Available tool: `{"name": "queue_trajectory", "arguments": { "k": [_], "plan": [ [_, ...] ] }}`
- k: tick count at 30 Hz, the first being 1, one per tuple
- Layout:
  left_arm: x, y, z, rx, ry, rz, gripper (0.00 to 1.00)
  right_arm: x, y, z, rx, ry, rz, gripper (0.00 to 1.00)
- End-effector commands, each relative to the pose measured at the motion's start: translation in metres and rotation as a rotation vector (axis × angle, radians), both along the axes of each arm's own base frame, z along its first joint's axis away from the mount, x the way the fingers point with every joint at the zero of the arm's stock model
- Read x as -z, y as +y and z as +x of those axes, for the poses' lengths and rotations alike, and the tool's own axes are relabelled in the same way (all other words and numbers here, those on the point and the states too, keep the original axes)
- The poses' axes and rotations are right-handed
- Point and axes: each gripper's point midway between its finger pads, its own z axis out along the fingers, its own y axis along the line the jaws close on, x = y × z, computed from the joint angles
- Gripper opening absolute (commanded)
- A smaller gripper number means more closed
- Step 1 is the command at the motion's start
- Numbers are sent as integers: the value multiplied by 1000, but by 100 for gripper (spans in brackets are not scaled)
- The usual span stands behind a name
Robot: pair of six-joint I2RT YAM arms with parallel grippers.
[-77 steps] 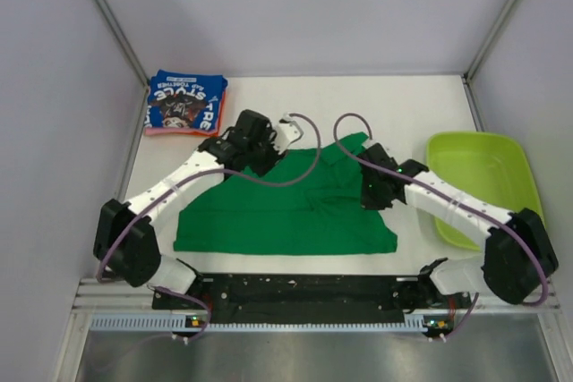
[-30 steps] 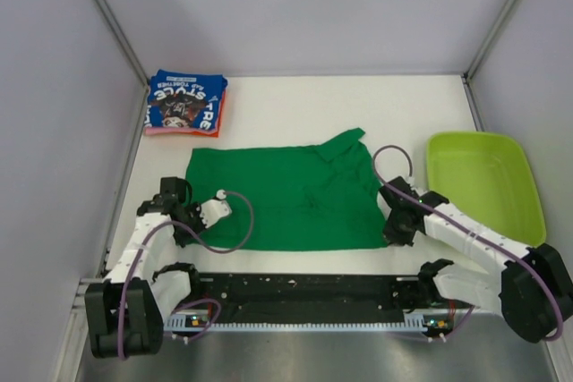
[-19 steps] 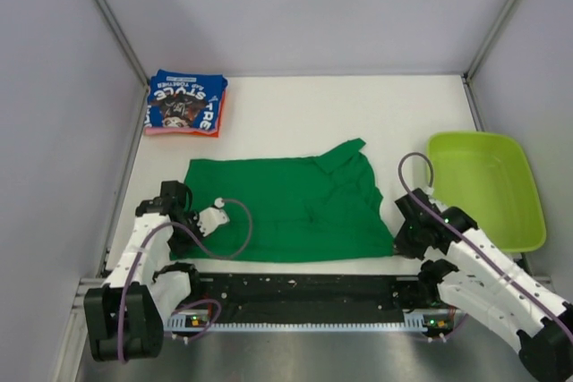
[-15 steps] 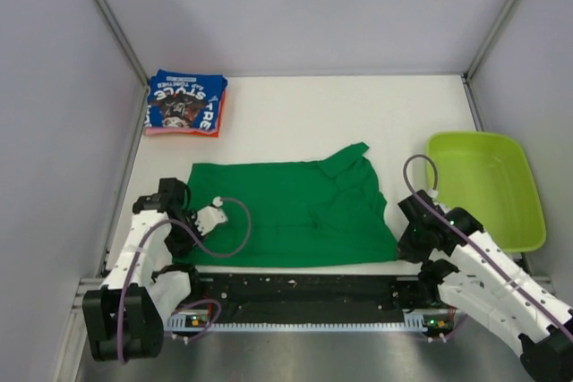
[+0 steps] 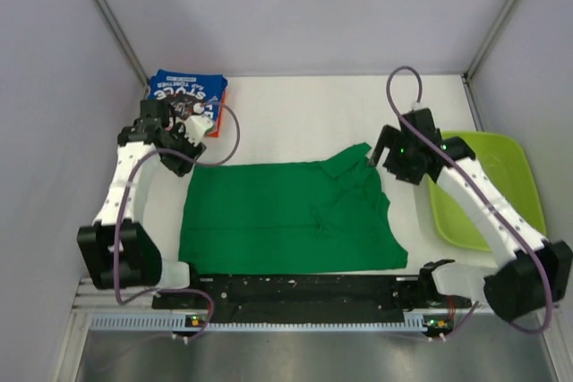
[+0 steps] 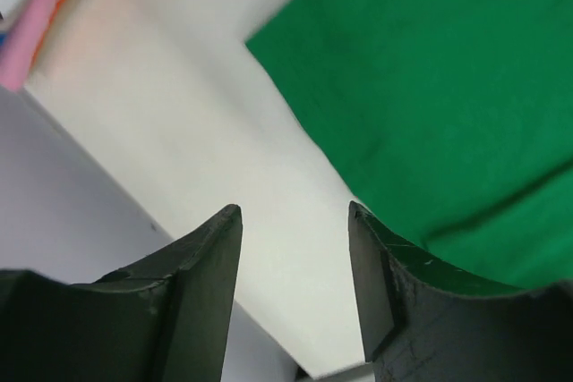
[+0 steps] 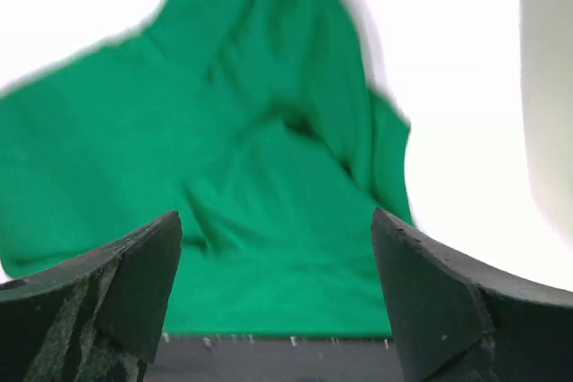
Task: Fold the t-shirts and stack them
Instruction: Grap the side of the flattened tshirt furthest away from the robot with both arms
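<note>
The plain bright green cloth t-shirt (image 5: 286, 221) lies flat on the near middle of the white table (image 5: 295, 114), with a rumpled sleeve poking out at its far right corner. I judge I am between folds: next I must pinch both far corners and draw them over. My right gripper (image 5: 383, 151) hovers over that sleeve, beside the lime-green plastic tub (image 5: 488, 176), jaws wide and empty. My left gripper (image 5: 190, 123) hangs past the far left corner, jaws parted, holding nothing. Beyond it, the folded blue lettered t-shirt (image 5: 183, 91) tops the orange-pink t-shirt (image 6: 31, 29).
</note>
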Motion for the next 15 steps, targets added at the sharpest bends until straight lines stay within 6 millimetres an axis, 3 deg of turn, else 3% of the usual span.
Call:
{"name": "queue_trajectory", "arguments": {
  "k": [1,5,7,8,12,15],
  "plan": [
    [14,-15,62,-55,-20,-167,55,-13,-4,110,-58,-135,-9,81],
    [27,-42,76,211,17,-245,55,11,2,173,-114,-87,-81,76],
    [32,-41,85,295,9,-212,56,44,4,198,-139,-18,-120,70],
    [36,-40,89,327,9,-191,56,51,4,208,-140,-5,-129,68],
    [54,-41,100,437,34,-98,57,93,-1,227,-153,87,-184,64],
    [76,-40,100,488,100,-25,58,115,-2,227,-167,136,-202,64]
  ]
}}
